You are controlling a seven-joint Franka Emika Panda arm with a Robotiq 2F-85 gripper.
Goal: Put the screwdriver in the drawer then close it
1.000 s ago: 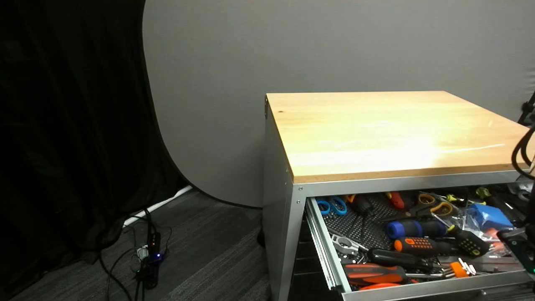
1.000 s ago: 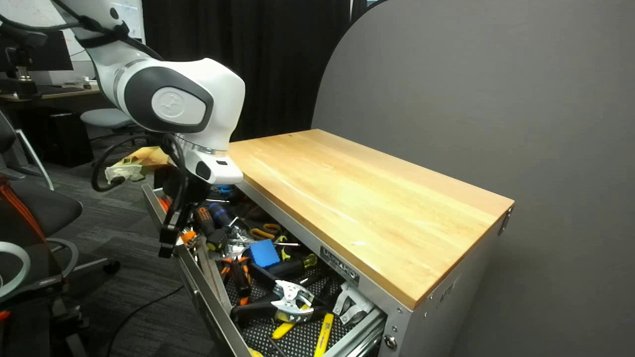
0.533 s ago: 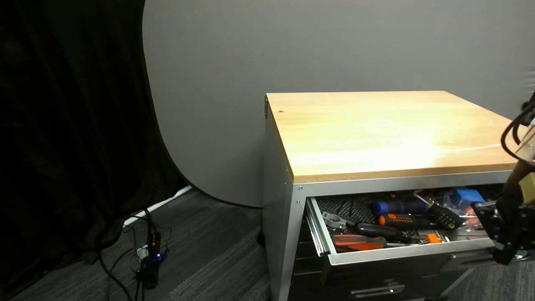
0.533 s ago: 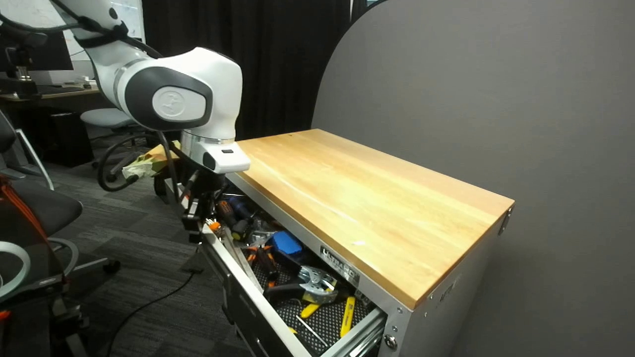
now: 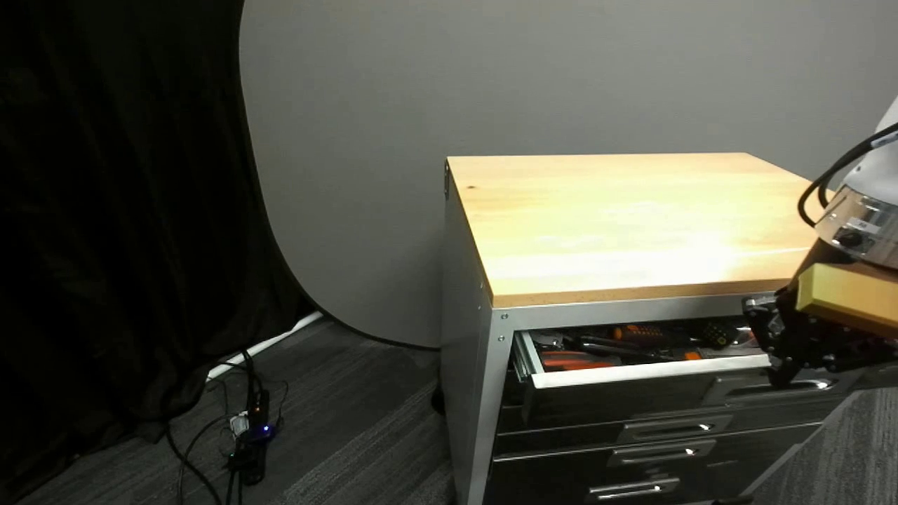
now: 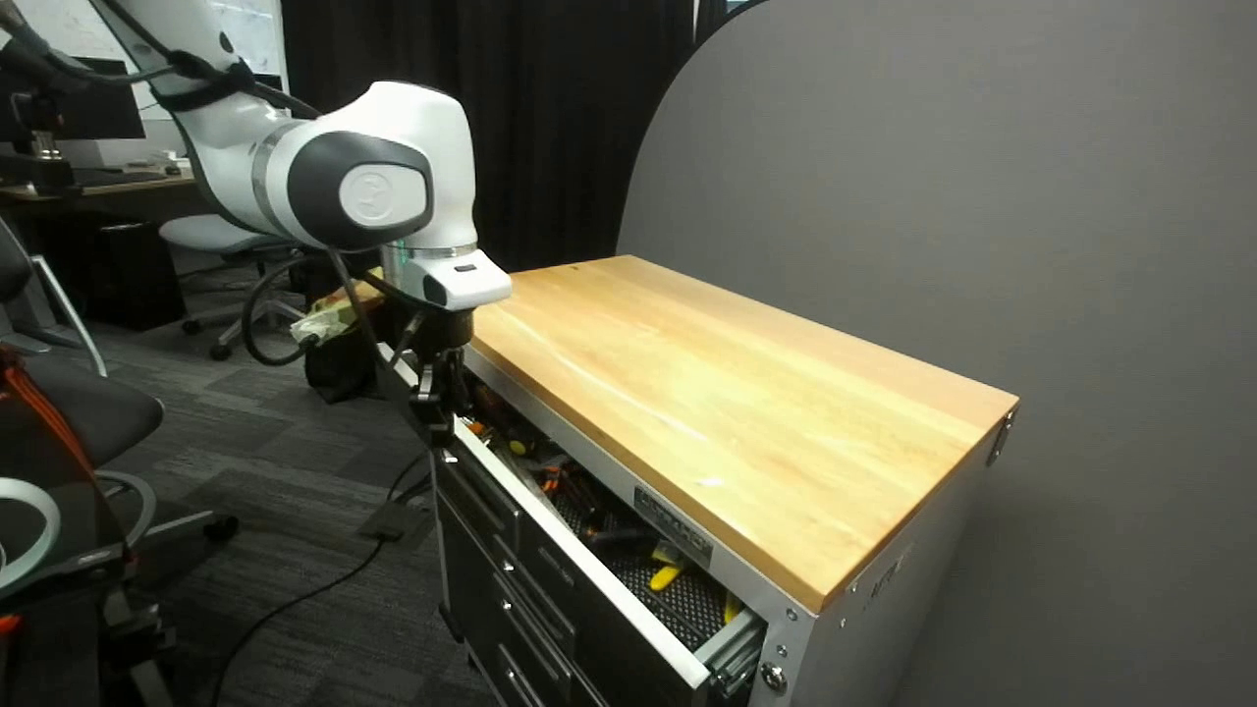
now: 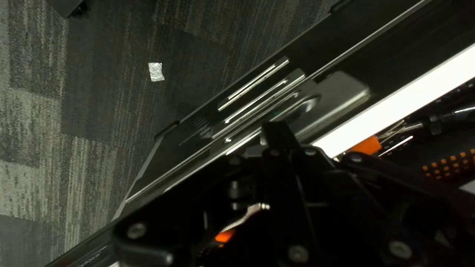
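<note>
The top drawer of the metal cabinet is partly open; its bright rim also shows in an exterior view and in the wrist view. Several screwdrivers lie inside it, among them an orange-and-black one and a red-and-grey one. I cannot tell which one the task means. My gripper is at the outer side of the drawer front near its handle, also visible in an exterior view. In the wrist view the fingers are together with nothing seen between them.
The cabinet has a wooden top. More drawers with handles sit shut below. A yellow block is on my wrist. A chair stands to one side, and a cable lies on the floor.
The drawer has slid inward from wide open to partly open. My gripper has moved with its front towards the cabinet. Less of the drawer's contents now shows.
</note>
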